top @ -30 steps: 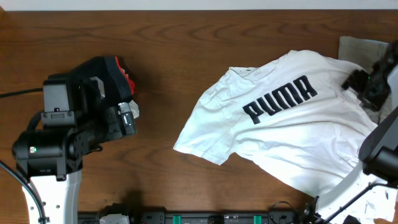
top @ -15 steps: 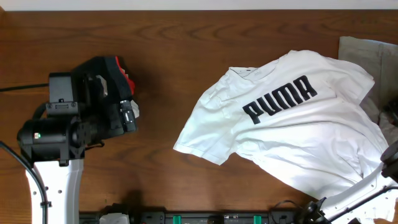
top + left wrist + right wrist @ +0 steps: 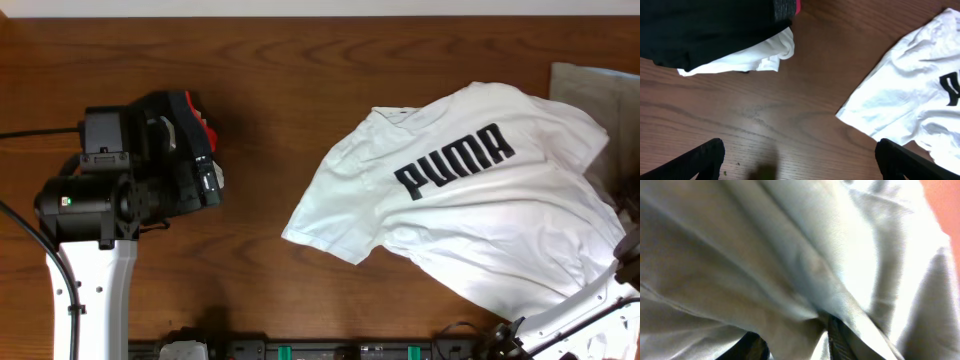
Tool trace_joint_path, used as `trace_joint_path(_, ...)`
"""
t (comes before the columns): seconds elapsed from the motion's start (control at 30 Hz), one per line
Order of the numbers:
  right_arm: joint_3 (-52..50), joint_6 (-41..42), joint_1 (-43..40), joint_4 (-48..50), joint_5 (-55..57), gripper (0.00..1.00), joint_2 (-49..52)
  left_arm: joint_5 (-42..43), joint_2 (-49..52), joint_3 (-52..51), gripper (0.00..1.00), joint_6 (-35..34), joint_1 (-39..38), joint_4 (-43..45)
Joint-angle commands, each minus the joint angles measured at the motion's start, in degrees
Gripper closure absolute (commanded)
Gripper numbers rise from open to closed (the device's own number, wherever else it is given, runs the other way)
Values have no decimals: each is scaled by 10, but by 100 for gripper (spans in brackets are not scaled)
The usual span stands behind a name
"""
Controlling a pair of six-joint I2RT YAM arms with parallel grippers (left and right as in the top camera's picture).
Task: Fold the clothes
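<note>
The white T-shirt (image 3: 470,200) with black block letters lies crumpled, front up, on the right half of the table. Cloth fills the right wrist view, and a pale fold of the T-shirt (image 3: 805,280) lies in my right gripper (image 3: 795,341), which is still closing on it. In the overhead view that gripper sits off the right edge. A black garment with a grey-orange band (image 3: 185,110) lies at the left over a white piece (image 3: 757,60). My left gripper (image 3: 802,162) hovers open just right of it, above bare wood.
A pale grey-beige garment (image 3: 592,85) lies at the far right corner, partly under the T-shirt. The left arm's white column (image 3: 90,300) stands at the front left. A black rail (image 3: 350,350) runs along the table's front edge.
My right arm has drawn back from the T-shirt's far right shoulder to the lower right edge, and its jaws have narrowed onto cloth. The T-shirt shifted slightly. The left gripper hardly moved.
</note>
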Motion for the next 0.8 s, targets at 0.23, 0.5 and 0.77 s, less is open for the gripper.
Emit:
trace_joint_path(0.23, 175, -6, -35, -88, -177, 44, 8, 70, 2, 7, 2, 82, -12, 0)
trace_joint_path(0.5, 226, -57, -31, -135, -476, 39, -2, 94, 45, -13, 2, 141, -118, 21)
trace_joint_path(0.77, 226, -139, -11, -149, -598, 38, -63, 83, 185, -31, 2, 141, -192, 125)
